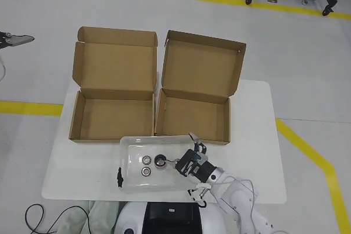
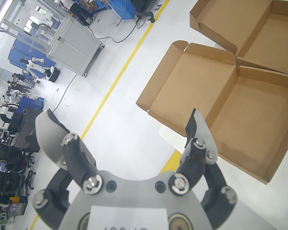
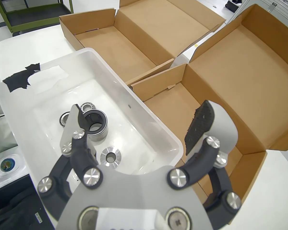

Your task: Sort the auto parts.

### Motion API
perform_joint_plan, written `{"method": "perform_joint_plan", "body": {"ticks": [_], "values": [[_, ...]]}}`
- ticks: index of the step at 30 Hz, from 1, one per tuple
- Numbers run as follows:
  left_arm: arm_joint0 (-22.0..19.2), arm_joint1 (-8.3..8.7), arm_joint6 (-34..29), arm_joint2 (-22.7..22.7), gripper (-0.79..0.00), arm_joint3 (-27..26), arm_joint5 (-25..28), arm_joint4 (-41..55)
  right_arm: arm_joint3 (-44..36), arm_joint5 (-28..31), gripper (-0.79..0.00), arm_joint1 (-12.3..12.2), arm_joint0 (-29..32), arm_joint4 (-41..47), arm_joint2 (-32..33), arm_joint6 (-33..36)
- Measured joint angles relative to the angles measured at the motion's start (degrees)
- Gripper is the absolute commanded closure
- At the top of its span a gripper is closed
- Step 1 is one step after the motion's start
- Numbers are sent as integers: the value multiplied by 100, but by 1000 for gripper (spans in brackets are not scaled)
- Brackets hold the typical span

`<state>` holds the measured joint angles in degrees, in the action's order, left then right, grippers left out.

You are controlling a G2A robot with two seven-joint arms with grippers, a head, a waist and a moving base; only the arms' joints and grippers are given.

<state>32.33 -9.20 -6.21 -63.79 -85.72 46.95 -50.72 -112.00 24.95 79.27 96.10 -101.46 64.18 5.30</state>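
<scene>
While I watch through the top camera, the white table (image 1: 257, 117) carries all the work. Two open cardboard boxes sit side by side along its far edge. The left box (image 1: 111, 120) is towards the far-left corner and the right box (image 1: 193, 120) is about mid-edge. Both lids are folded back past that edge.

Just in front of the boxes, by the near edge and left of centre, lies the clear plastic bin (image 1: 128, 143).

My right gripper (image 3: 140, 113) hangs over the bin's right end. Its jaws are wide apart and grip nothing: one finger is above the parts, the other above the right box's front wall. My left gripper (image 2: 120, 120) hangs over the floor, well beyond the table's far-left corner, jaws likewise spread with nothing between them.

I see the auto parts all on the bin's floor. The black-rimmed bearing (image 3: 96, 125) is the biggest. A silver ring (image 3: 63, 118) and a smaller bearing (image 3: 87, 107) sit just beside it, towards the bin's left end. A silver hub with a centre hole (image 3: 111, 157) lies apart from those three, nearer the bin's right end. A scrap of black tape (image 3: 19, 77) sticks to the rim at the bin's near-left corner.
</scene>
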Motion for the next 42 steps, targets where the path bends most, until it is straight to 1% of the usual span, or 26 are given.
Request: {"method": "perform_joint_plan", "body": {"ticks": [12, 13, 15, 19, 22, 26, 29, 35, 38, 42], "values": [[0, 0, 0, 0, -785, 0, 0, 0, -29, -43, -785, -5, 12, 1, -15, -31], [0, 0, 0, 0, -785, 0, 0, 0, -37, -20, -785, -12, 14, 4, -33, -46], [0, 0, 0, 0, -785, 0, 0, 0, -27, 212, -785, -32, -28, 49, -71, 77], [0, 0, 0, 0, -785, 0, 0, 0, 68, 817, -785, -35, -294, 595, -160, 615], [0, 0, 0, 0, -785, 0, 0, 0, 161, 1018, -785, -11, -572, 1125, -248, 1223], [0, 0, 0, 0, -785, 0, 0, 0, 239, 1007, -785, 41, -1009, 1644, -503, 2201], [0, 0, 0, 0, -785, 0, 0, 0, 320, 1001, -785, 75, -1297, 1850, -739, 2771], [0, 0, 0, 0, -785, 0, 0, 0, 513, 971, -785, 133, -1747, 2230, -1150, 3628], [0, 0, 0, 0, -785, 0, 0, 0, 622, 958, -711, 154, -1936, 2382, -1306, 4013], [0, 0, 0, 0, -785, 0, 0, 0, 792, 867, -671, 187, -2168, 2576, -1504, 4431]]}}
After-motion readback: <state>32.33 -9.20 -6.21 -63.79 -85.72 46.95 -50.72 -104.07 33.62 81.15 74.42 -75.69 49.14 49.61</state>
